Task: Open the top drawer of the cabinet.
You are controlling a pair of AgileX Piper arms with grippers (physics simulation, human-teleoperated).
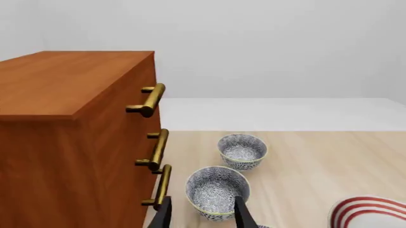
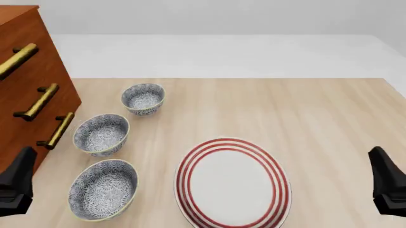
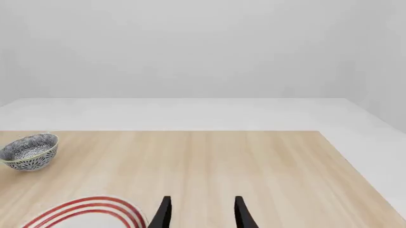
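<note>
top drawer (image 2: 28, 45) handle (image 1: 149, 100) upright-slanted, facing bowls (image 2: 101, 134)

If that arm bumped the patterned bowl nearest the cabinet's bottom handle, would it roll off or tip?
Probably neither. The bowl sits upright on the table, so it should slide rather than roll. Its rounded, narrowing underside might let it rock. It looks ceramic, so likely rigid and chippable.

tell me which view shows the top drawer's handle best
Left wrist view: the top drawer's handle shows whole on the cabinet. Front view crops it at the frame edge. Right wrist view misses it entirely.
</note>
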